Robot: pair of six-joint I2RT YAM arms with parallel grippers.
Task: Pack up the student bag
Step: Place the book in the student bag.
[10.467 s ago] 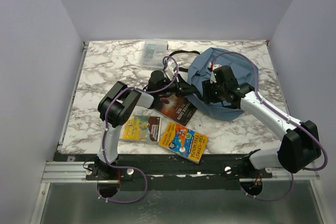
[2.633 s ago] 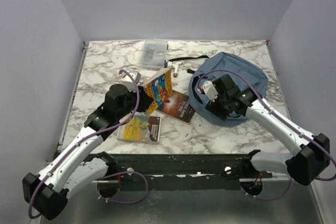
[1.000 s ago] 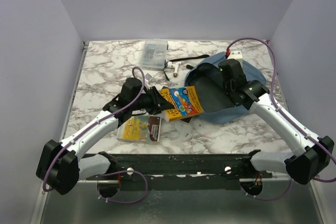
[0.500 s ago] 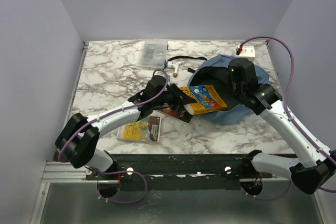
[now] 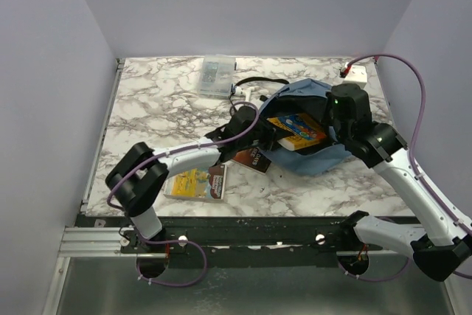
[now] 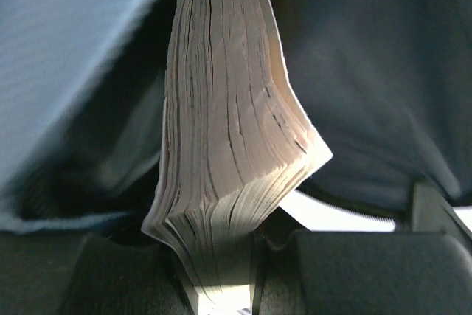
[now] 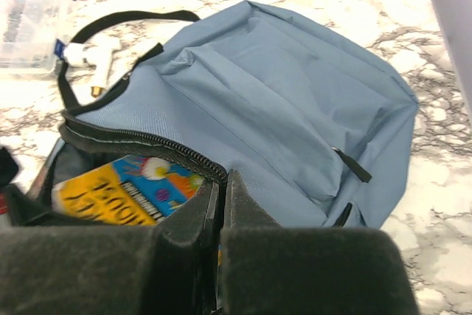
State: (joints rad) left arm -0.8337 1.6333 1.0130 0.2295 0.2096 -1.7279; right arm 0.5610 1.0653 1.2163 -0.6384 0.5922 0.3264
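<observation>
The student bag [image 5: 318, 158] lies at the right of the table, dusty blue, its zipped mouth facing left. My right gripper [image 5: 330, 113] is shut on the upper zip edge [image 7: 184, 154] and holds the mouth up. My left gripper [image 5: 271, 138] reaches in from the left, shut on a yellow and blue book [image 5: 297, 129] that lies flat, mostly inside the mouth. In the left wrist view the book's fanned page edges [image 6: 228, 145] stand between the jaws of the left gripper [image 6: 221, 260], with dark bag lining [image 6: 361, 71] behind. The right wrist view shows the book's cover [image 7: 125, 191] under the zip, beside the right gripper [image 7: 223, 186].
A dark brown book [image 5: 251, 158] lies under the left arm, and a yellow book [image 5: 195, 181] nearer the front. A clear plastic box [image 5: 216, 75] stands at the back, with a small white object [image 5: 243, 94] and the bag's black strap [image 5: 258, 80] close by.
My left arm has stretched to the right and carried the yellow and blue book into the bag's mouth. My right gripper has lifted the zip edge higher.
</observation>
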